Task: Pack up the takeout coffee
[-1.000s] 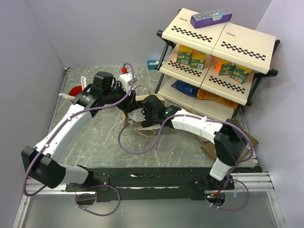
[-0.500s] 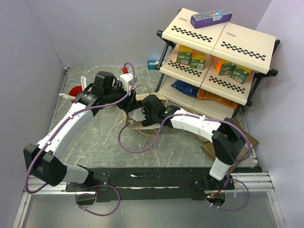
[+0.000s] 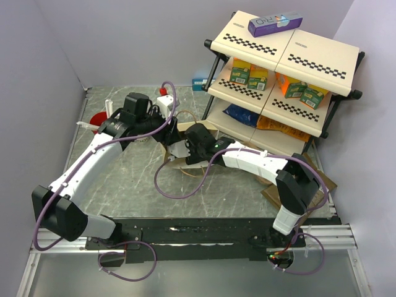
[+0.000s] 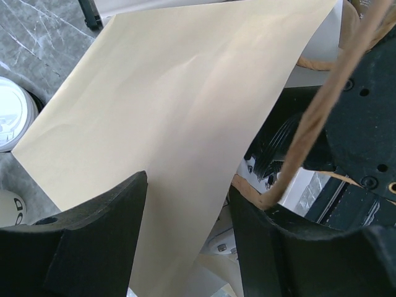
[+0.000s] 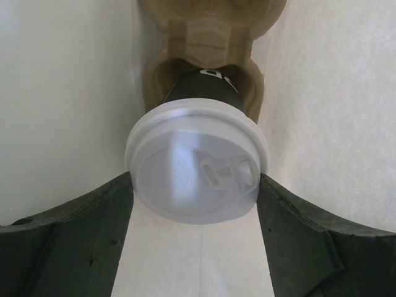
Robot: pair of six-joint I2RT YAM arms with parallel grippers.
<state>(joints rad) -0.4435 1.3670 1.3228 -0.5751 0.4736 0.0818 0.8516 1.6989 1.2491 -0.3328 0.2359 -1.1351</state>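
The takeout coffee (image 5: 197, 167), dark-bodied with a white lid, stands in a pocket of a brown pulp cup carrier (image 5: 210, 25) inside the paper bag (image 5: 62, 93). My right gripper (image 5: 195, 185) is shut on its lid, one finger touching each side. From above, the right gripper (image 3: 185, 148) reaches into the bag (image 3: 185, 166), so the cup is hidden there. My left gripper (image 4: 189, 204) stands open astride the bag's cream wall (image 4: 173, 93), with the rope handle (image 4: 322, 105) lying across its right finger. In the top view the left gripper (image 3: 162, 127) is at the bag's far-left rim.
A second white-lidded cup (image 4: 9, 114) stands on the marble table just left of the bag. A red cup (image 3: 99, 119) sits at the far left. The stocked shelf rack (image 3: 284, 74) fills the back right, and flat brown paper (image 3: 278, 193) lies under the right arm.
The left arm has edged slightly towards the bag and its jaws have narrowed a touch. The right arm and the cup hold still.
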